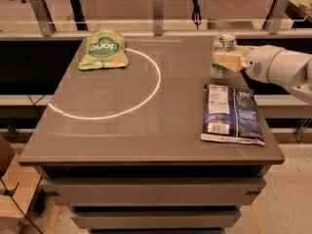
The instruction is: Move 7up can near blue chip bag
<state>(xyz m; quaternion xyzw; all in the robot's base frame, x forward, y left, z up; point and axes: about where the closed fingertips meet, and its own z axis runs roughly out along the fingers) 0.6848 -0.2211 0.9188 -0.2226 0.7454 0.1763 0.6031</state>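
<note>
One view on record. The camera stands in front of the table [146, 145], higher than its top, and looks down and forward across it toward the rail [97, 33] at the back. Range is middling: the whole tabletop fits the frame, with floor [287, 199] at the lower right. The near edge runs level across the lower frame, so the view is square-on. The arm enters from the right edge. Its gripper [223, 61] sits at upper right, opening around the can [224, 43].
</note>
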